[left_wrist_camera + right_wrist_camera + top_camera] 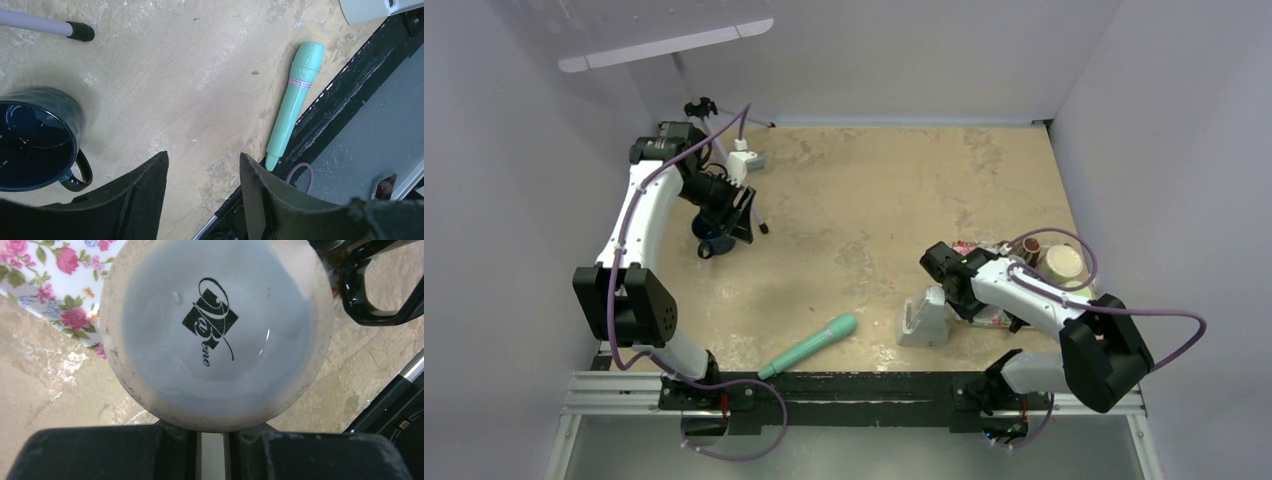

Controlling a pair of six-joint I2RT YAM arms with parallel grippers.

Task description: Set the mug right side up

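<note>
A dark blue mug [35,140] stands mouth up on a worn tan tabletop [874,200], its glossy inside showing and its handle towards the near edge. Right beside it, the left gripper [202,157] is partly open with nothing between its fingers, touching nothing. Judging by this, the mug is already right side up and let go, and only drawing the arm away seems left. Well to the right of the mug, the right gripper [212,432] points at the logo-printed base of a pale cup [215,330]. Its fingers are nearly together with a pale sliver between them, and it is unclear whether they pinch anything. Whether that cup lies tipped or inverted cannot be told either. A flowered plate [45,280] and a black handle [380,295] crowd around the cup, far right of the mug. A mint-green toy microphone [809,345] lies nearer the arm bases than the mug and to its right. A grey rod with a black tip [40,27] rests just beyond the mug. The tabletop is scuffed and blotchy, and plain pale grey walls enclose it.
</note>
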